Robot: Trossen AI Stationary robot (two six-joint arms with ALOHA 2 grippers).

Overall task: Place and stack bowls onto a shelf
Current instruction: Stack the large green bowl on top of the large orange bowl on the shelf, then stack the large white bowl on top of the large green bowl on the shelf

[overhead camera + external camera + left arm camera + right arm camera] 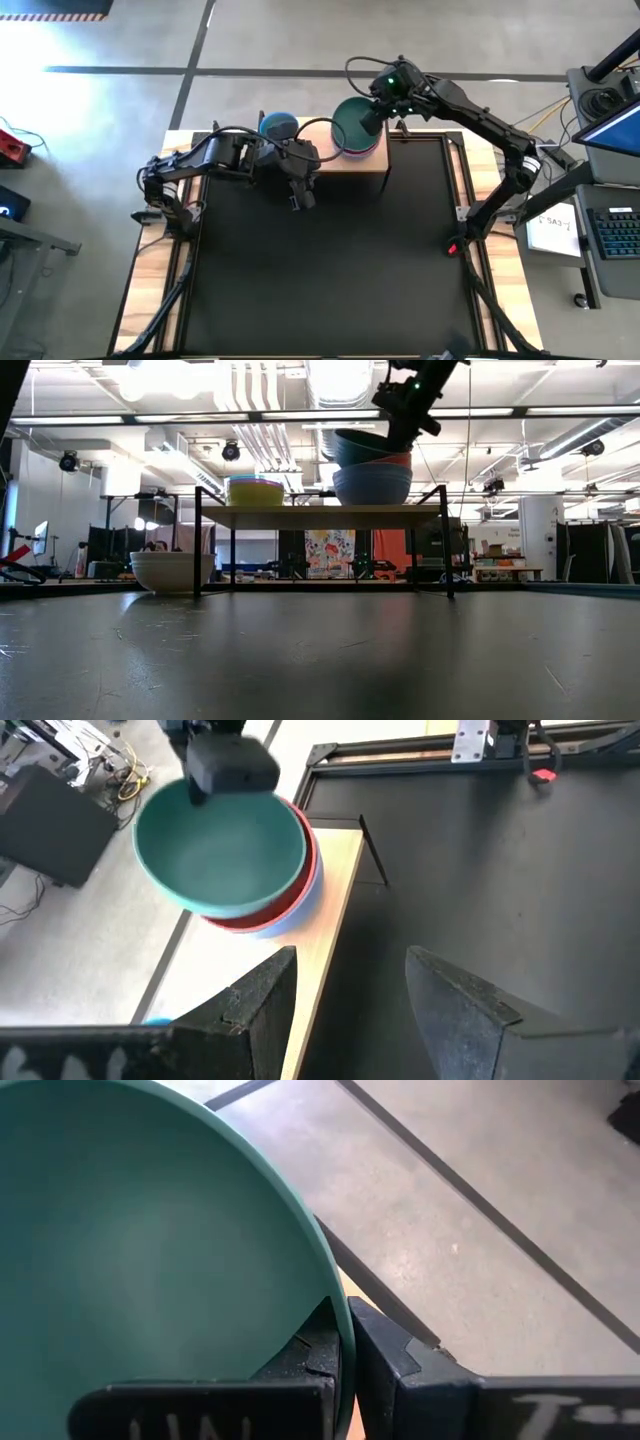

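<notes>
The shelf [350,165] [320,515] stands at the table's far edge. On its right part a lavender-blue bowl [372,487] holds a red bowl [268,917], and a teal bowl [350,122] [220,850] sits tilted above them. My right gripper [376,112] [348,1355] is shut on the teal bowl. A yellow and green stack [255,491] and a blue bowl [278,125] occupy the shelf's left part. A white bowl [170,571] sits on the table left of the shelf. My left gripper [300,195] [350,995] hovers open over the shelf's near edge, touching nothing. My right gripper pinches the teal bowl's rim [335,1305] on its far right side, one finger [300,1365] inside the bowl and one [405,1365] outside. It comes from above, slanting in from the far right. The bowl tilts over the red bowl; whether it rests in it, I cannot tell.
The black tabletop [320,270] stretches in front of the shelf toward the near edge. Wooden side rails [495,270] border the table. A desk with a keyboard and paper [590,225] stands to the right.
</notes>
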